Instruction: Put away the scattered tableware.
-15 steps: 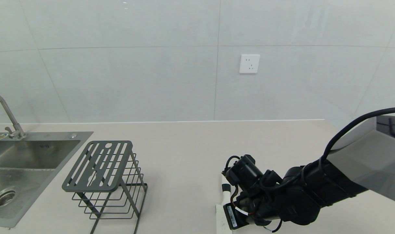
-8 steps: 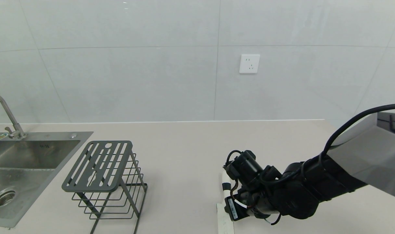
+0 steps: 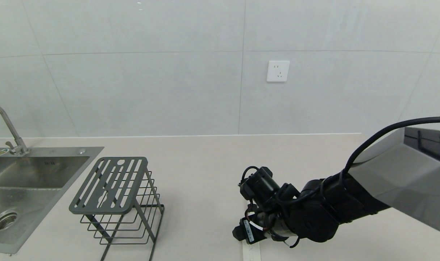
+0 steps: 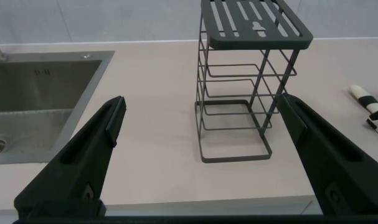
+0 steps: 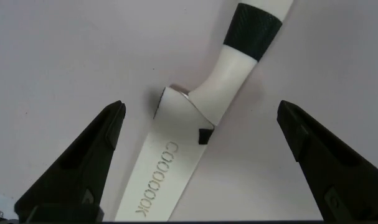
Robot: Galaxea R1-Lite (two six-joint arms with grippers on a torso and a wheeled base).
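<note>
Looking down past the right pincer (image 5: 199, 112), we saw its jaws spread wide, one to each side of a white knife (image 5: 170, 186) and gripping nothing. The knife lay flat on the pale beige tabletop (image 5: 64, 50), with the join of its blade and black-banded handle between the jaws. In the head view it sat toward the near side of the tabletop, well right of a dark wire rack (image 3: 115, 188) with a slotted top. That rack stood upright beside a steel sink (image 3: 42, 152) set into the tabletop at the left. The left pincer (image 4: 201, 106) was likewise apart and empty, facing the rack. A curved tap (image 3: 17, 143) rose behind the sink. Large pale grey wall tiles (image 3: 151, 90) backed the tabletop, and a white socket (image 3: 278, 71) was set in them.
</note>
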